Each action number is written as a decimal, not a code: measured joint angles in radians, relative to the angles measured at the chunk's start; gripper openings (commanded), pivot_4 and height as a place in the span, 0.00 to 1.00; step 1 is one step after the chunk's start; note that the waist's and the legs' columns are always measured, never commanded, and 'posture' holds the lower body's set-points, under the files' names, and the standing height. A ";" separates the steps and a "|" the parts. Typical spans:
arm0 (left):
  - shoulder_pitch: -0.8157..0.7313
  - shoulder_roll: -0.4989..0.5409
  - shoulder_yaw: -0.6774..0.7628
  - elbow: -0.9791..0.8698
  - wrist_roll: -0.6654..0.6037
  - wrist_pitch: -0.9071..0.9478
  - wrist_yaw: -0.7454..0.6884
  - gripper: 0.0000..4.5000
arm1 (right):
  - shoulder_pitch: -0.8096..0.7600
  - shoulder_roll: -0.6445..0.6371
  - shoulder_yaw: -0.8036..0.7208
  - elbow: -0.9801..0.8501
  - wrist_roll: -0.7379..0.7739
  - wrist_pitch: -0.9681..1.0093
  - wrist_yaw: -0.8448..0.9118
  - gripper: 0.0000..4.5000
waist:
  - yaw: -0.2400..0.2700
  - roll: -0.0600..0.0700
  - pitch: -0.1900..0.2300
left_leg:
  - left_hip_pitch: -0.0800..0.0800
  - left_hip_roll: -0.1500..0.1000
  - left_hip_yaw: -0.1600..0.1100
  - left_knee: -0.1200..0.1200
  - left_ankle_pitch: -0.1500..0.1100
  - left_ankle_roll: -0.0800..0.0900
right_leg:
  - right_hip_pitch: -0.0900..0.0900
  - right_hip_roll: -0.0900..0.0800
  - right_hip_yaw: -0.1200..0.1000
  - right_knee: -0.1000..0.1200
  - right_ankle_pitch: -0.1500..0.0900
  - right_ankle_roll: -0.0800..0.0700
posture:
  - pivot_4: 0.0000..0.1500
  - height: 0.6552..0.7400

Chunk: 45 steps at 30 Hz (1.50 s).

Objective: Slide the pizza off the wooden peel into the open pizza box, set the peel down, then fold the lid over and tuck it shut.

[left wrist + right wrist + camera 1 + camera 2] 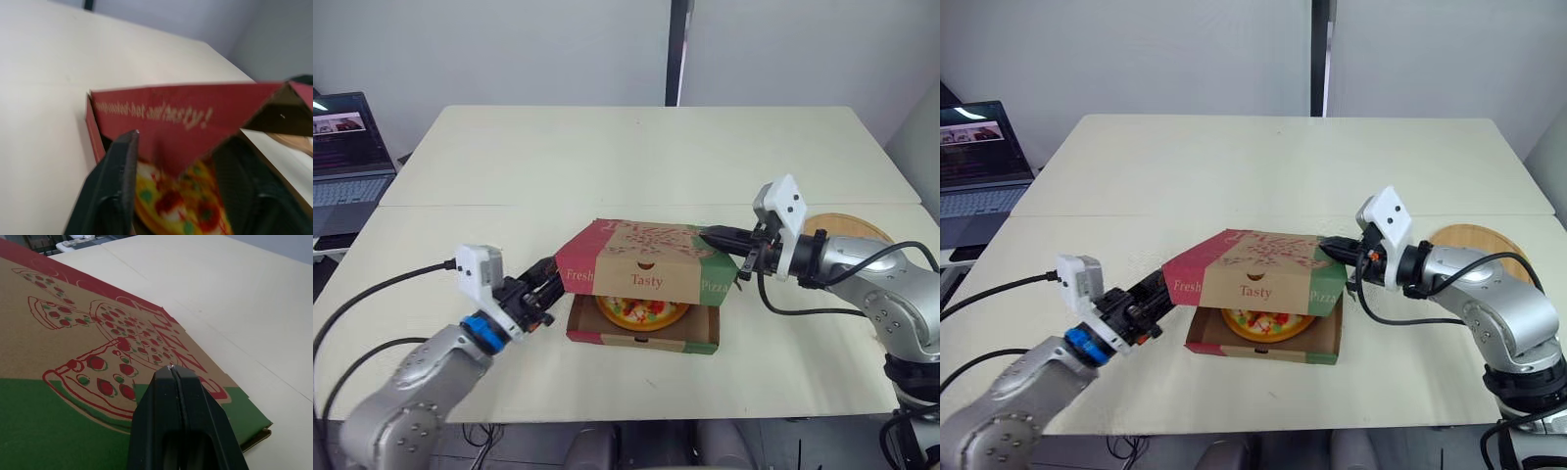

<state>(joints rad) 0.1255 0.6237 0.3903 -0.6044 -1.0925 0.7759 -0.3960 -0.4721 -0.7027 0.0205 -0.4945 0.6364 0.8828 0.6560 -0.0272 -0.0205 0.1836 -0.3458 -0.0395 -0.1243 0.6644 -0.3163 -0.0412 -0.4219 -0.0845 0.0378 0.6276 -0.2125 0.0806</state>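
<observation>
The pizza box (644,342) sits mid-table with its lid (641,247) folded down but raised at the front, the front flap hanging loose. The pizza (643,311) shows in the gap under it. My left gripper (544,285) is open at the box's left side; in the left wrist view the red side flap (161,117) points down between its fingers (120,166), over the pizza (181,215). My right gripper (710,235) is shut, its tip (169,368) resting on the lid's right top near the corner. The wooden peel (849,227) lies flat behind the right arm.
A laptop (347,147) stands open off the table's far left corner. The table (607,157) stretches bare behind the box, and its front edge runs close below the box.
</observation>
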 measured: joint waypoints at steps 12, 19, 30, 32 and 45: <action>-0.329 0.386 0.129 0.476 -0.146 0.216 -0.340 0.76 | 0.003 -0.019 0.024 0.018 -0.036 -0.025 0.063 0.00 | -0.001 0.000 0.001 | -0.001 0.001 -0.001 -0.001 0.000 0.000 | -0.001 0.001 -0.001 -0.001 0.000 0.000 | 1.00 1.00; -0.630 0.392 -0.241 0.398 0.070 0.132 -0.593 0.28 | 0.009 -0.024 0.039 0.018 -0.048 -0.026 0.074 0.00 | -0.002 0.000 0.001 | -0.001 0.000 0.000 -0.002 0.000 -0.001 | -0.002 0.001 0.000 -0.001 0.000 0.000 | 1.00 1.00; -0.828 0.237 -0.562 0.498 0.363 -0.020 -0.851 0.02 | 0.078 -0.082 -0.090 -0.038 -0.039 -0.039 0.067 0.00 | -0.001 -0.001 0.002 | -0.003 0.000 -0.001 -0.001 0.000 0.000 | -0.003 0.001 -0.001 -0.001 0.000 0.000 | 1.00 1.00; -0.847 0.231 -0.561 0.508 0.380 -0.024 -0.872 0.02 | 0.136 -0.126 -0.128 -0.044 -0.045 -0.042 0.081 0.00 | 0.004 -0.001 0.002 | -0.004 -0.001 -0.001 -0.001 0.000 0.000 | -0.003 0.000 -0.001 -0.001 0.000 0.000 | 1.00 1.00; -0.884 0.179 -0.561 0.541 0.460 -0.041 -0.949 0.02 | 0.311 -0.173 -0.042 -0.119 -0.101 -0.157 0.182 0.00 | -0.005 -0.002 0.002 | -0.002 0.000 0.000 0.000 0.000 0.001 | -0.002 0.000 0.000 0.000 0.000 0.001 | 1.00 1.00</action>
<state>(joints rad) -0.7587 0.8031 -0.1710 -0.0635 -0.6325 0.7344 -1.3452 -0.1612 -0.8755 -0.0211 -0.6135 0.5351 0.7258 0.8385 -0.0327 -0.0223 0.1859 -0.3478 -0.0393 -0.1238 0.6646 -0.3168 -0.0403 -0.4240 -0.0842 0.0380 0.6276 -0.2123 0.0815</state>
